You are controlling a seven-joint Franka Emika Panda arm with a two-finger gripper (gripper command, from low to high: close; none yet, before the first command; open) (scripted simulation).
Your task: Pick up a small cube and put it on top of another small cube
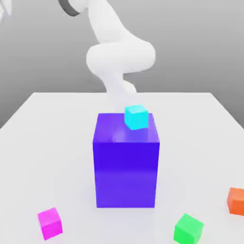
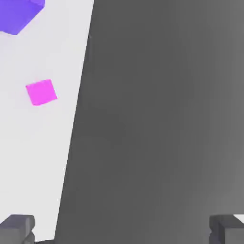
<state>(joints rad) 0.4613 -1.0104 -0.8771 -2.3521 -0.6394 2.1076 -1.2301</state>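
Note:
The small magenta cube [image 1: 50, 223] lies on the white table near its front edge, at the exterior view's left. The hand view catches it too, the magenta cube [image 2: 41, 92] seen from high above and far from the fingers. The small green cube [image 1: 188, 228] rests near the front edge at the exterior view's right, apart from the magenta one. My gripper [image 2: 123, 231] is open, its two dark fingertips [image 2: 16, 228] spread wide with nothing between them. It hangs over the table's edge.
A big blue-purple block [image 1: 126, 162] stands mid-table with a cyan cube [image 1: 136, 116] on top. An orange cube [image 1: 237, 200] sits at the exterior view's right edge. The white arm [image 1: 119, 55] rises behind the block. In the hand view, dark floor [image 2: 167, 119] lies beyond the table [image 2: 28, 157].

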